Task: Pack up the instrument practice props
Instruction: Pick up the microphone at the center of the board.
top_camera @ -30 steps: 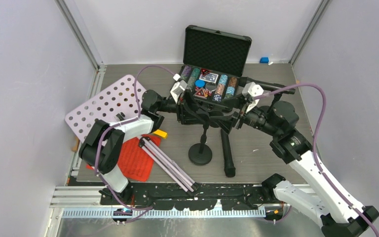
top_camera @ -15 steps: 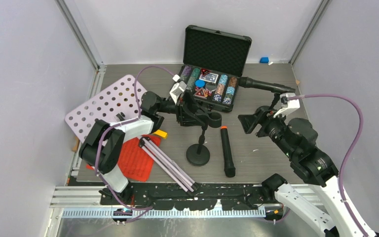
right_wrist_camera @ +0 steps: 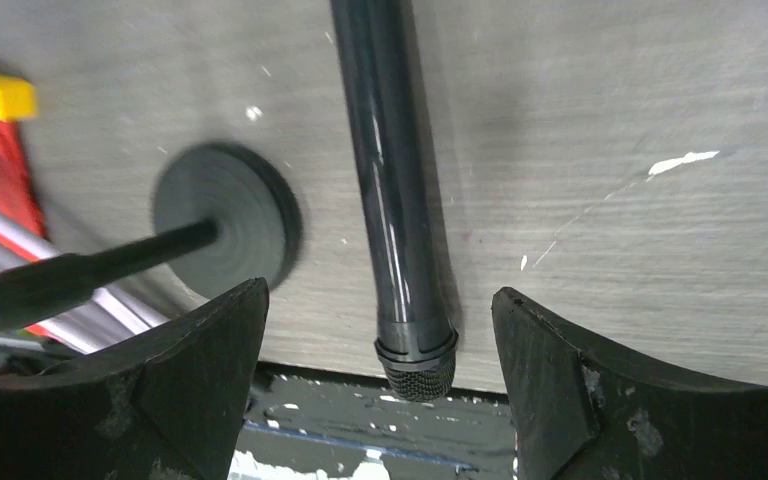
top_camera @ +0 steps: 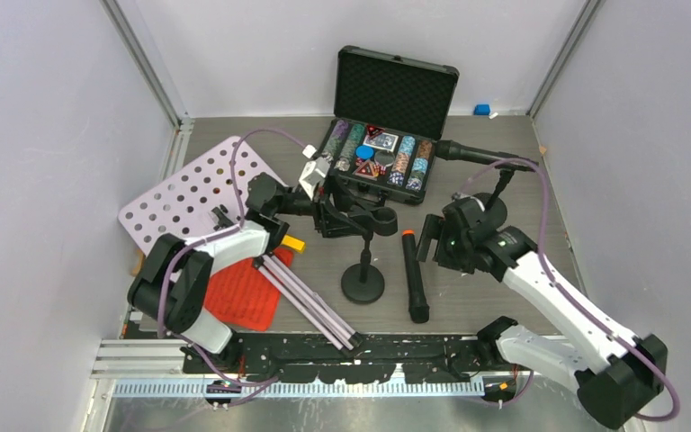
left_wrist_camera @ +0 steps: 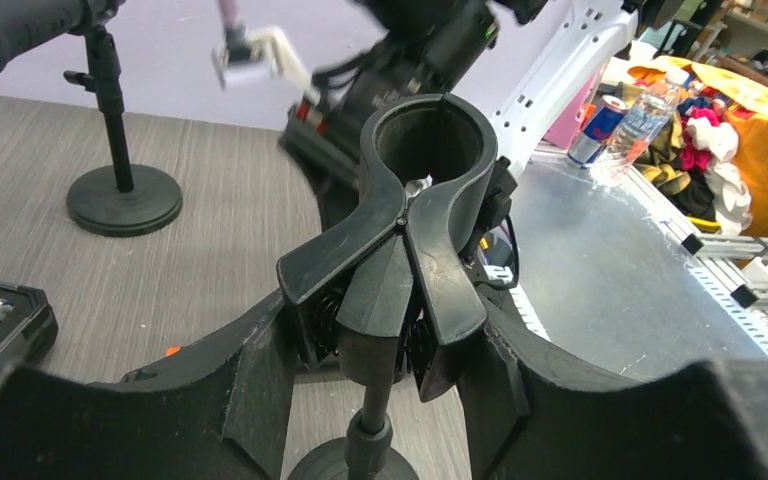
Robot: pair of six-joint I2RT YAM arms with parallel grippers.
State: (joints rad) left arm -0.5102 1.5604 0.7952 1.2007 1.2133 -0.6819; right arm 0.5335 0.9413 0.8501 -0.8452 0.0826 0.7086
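A black microphone [top_camera: 414,274] lies flat on the table, its mesh head [right_wrist_camera: 417,375] at the front edge. My right gripper [top_camera: 429,241] hovers open over it, one finger on each side [right_wrist_camera: 378,300], touching nothing. My left gripper [top_camera: 346,216] is shut on the levers of the empty spring clip [left_wrist_camera: 425,150] atop a round-based pole [top_camera: 363,283]. A second microphone [top_camera: 477,157] sits on its pole at the back right. The pale pink perforated rack [top_camera: 193,189] lies at the left, with its silver legs [top_camera: 306,301] and the red pages [top_camera: 247,292].
An open black case of poker chips [top_camera: 382,148] stands at the back centre, just behind the left gripper. A yellow block [top_camera: 293,243] lies by the rack legs and a blue block [top_camera: 481,110] in the far corner. Grey walls close in on both sides.
The right gripper left the clip, swung out to the right, then came back down over the microphone lying on the table. The left gripper stayed on the clip.
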